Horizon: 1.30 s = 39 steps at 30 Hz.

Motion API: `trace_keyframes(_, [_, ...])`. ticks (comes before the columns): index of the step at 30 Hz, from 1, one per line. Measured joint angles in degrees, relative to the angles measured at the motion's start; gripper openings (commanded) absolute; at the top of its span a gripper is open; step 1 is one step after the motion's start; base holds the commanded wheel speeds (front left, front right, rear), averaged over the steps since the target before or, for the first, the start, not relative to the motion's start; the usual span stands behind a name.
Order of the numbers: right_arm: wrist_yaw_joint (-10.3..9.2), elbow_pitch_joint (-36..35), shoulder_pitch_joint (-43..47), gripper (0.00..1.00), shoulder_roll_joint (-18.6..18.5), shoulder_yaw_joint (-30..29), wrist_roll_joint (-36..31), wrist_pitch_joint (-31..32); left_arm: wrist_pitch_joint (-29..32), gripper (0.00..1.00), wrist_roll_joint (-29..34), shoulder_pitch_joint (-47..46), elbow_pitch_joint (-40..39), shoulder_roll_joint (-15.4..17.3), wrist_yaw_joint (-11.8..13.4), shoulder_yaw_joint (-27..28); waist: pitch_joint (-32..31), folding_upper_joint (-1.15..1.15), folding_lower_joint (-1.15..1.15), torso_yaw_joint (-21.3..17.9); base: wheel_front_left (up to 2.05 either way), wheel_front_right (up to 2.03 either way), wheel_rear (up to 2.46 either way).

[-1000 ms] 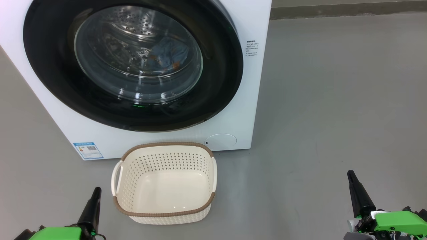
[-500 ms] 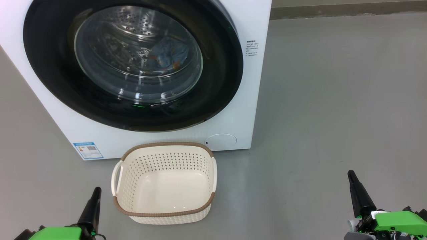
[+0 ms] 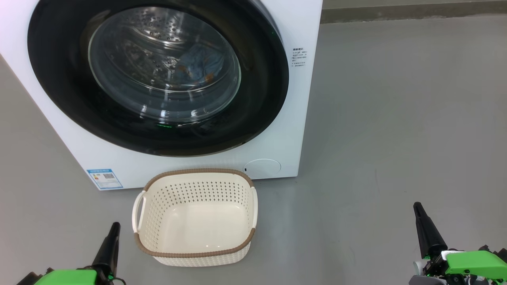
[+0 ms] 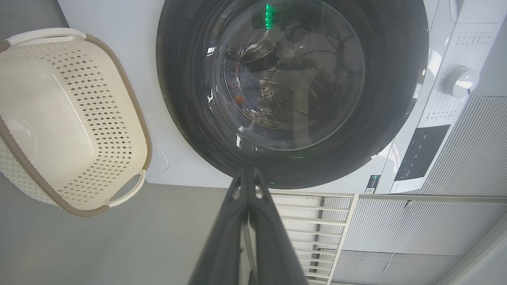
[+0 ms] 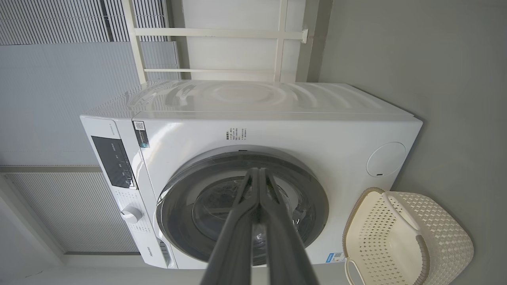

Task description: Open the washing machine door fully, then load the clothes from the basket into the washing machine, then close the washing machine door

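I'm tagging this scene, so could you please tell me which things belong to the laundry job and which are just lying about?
Job: washer, door, clothes, basket.
Lying about: dial, rack, label, floor.

Smooth grey floor (image 3: 396, 118) runs across the right half and bottom of the head frame, with a darker strip along its upper right edge. White washing machine (image 3: 295, 99) stands on it, upper left of the frame. Cream basket (image 3: 198, 171) with a brown rim sits upright on it at lower centre, just before the machine's front.
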Motion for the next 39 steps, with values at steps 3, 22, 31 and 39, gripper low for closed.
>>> trace_keyframes(3, [0.00,0.0,0.0,0.00,0.0,0.0,0.0,0.0,0.0,0.00,0.0,0.0,0.0,0.0,0.0,0.0,0.0,0.00,0.00,0.0,0.00,0.00,0.00])
trace_keyframes(22, [0.00,0.0,0.0,0.00,0.0,-0.2,0.0,0.4,0.0,0.00,0.0,0.0,0.0,0.0,0.0,0.0,0.0,0.00,0.00,0.0,0.00,0.00,0.00])
trace_keyframes(31, [0.00,0.0,0.0,0.00,0.0,-0.3,0.0,0.4,0.0,0.00,0.0,0.0,0.0,0.0,0.0,0.0,0.0,0.00,0.00,0.0,0.00,0.00,0.00])
trace_keyframes(39, [-0.01,0.0,0.0,0.00,0.1,-0.4,0.0,0.4,0.0,0.00,0.0,0.0,0.0,0.0,0.0,0.0,0.0,0.00,0.00,0.0,0.00,0.00,0.00])
